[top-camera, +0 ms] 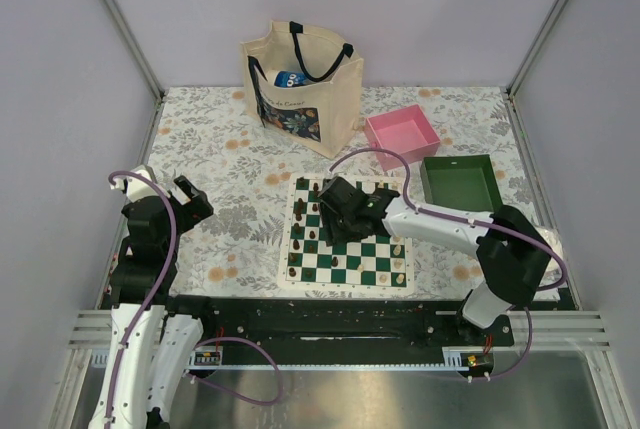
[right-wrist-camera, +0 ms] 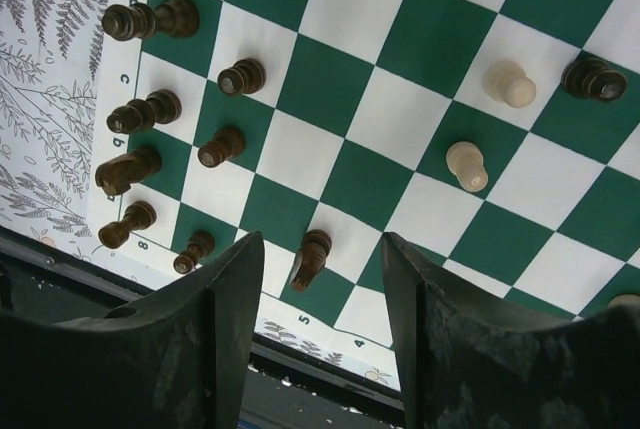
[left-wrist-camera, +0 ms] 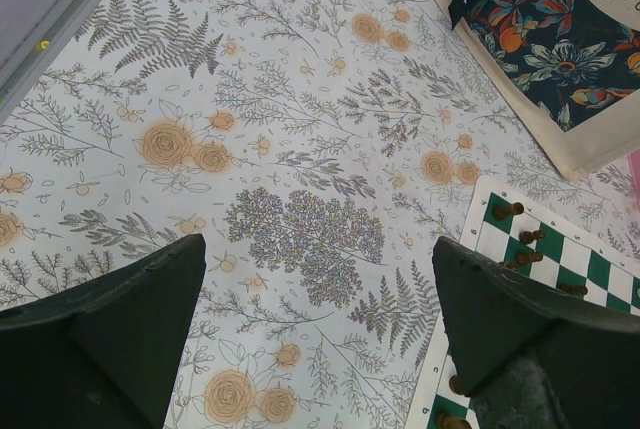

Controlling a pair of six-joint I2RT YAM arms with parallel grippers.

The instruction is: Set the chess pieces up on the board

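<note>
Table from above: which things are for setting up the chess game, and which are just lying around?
For the job: board, dark chess pieces, pale chess pieces.
Just lying about: tote bag, pink tray, green tray.

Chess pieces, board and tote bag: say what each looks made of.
Dark chess pieces: turned wood or plastic, with a slight sheen on the rounded tops. Pale chess pieces: matte cream, same doubt. Board: thin, flat printed sheet, perhaps vinyl or card. Tote bag: beige cloth with soft folds, likely canvas.
</note>
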